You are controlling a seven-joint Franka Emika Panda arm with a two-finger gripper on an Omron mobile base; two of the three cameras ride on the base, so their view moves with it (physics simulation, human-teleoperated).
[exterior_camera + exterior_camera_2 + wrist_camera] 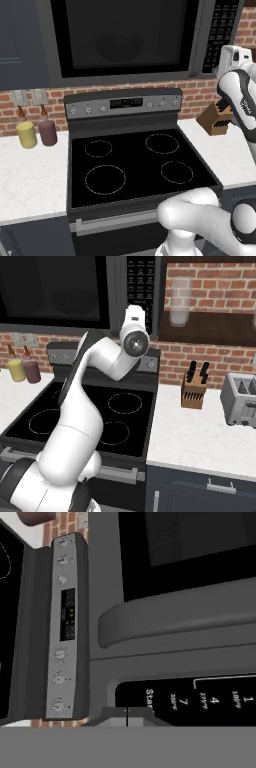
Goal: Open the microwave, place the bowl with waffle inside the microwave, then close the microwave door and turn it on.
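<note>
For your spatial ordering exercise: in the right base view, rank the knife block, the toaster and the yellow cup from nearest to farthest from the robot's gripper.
1. Knife block, on the counter right of the gripper.
2. Toaster, at the far right.
3. Yellow cup, at the far left; nearly level with the toaster, too close to call.

My shut claw (pixel 127 710) sits right at the microwave (pixel 125 40) keypad (pixel 200 699), its handle (pixel 170 619) just beside. Below, the stove (pixel 135 165) top lies bare; the knife block (pixel 194 387) stands on the bench (pixel 200 441) aside.
</note>
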